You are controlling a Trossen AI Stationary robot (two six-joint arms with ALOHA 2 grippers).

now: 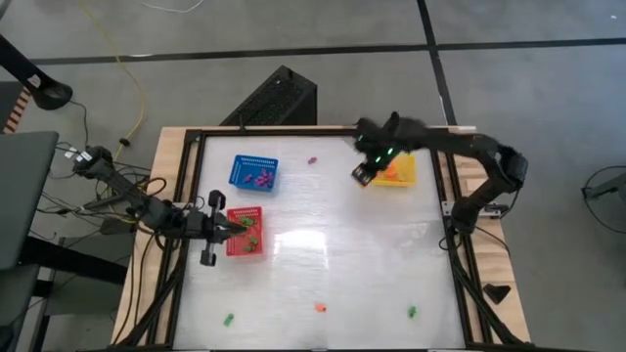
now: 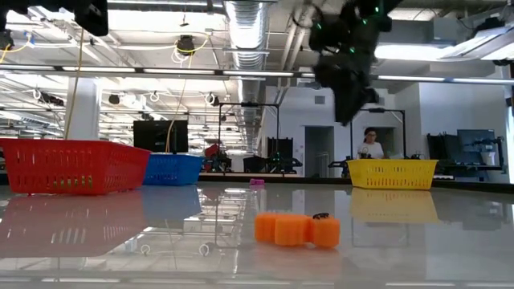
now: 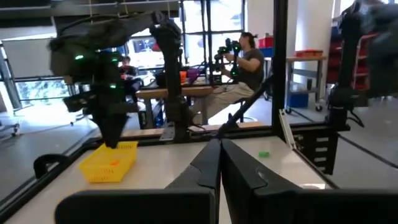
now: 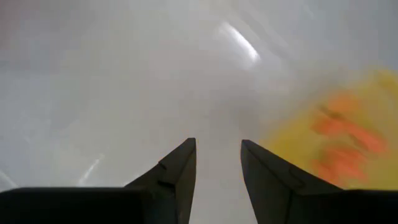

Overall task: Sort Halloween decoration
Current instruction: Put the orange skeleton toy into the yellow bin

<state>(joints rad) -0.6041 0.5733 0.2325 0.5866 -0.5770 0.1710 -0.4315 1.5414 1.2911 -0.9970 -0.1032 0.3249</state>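
White table (image 1: pixel 323 274) with wooden frame, blue mesh basket (image 1: pixel 254 172), red mesh basket (image 1: pixel 245 232) beside it, yellow mesh basket (image 1: pixel 396 172) opposite, seated person (image 3: pixel 247 59) in the room beyond.

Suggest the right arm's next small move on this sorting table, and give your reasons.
Probably swing the right gripper away from the yellow basket toward the purple trinket nearby. Its fingers stand apart with nothing between them, and orange pieces already lie in that basket. The purple one is the closest loose piece; the orange trinket and two green ones lie farther off along the near edge.
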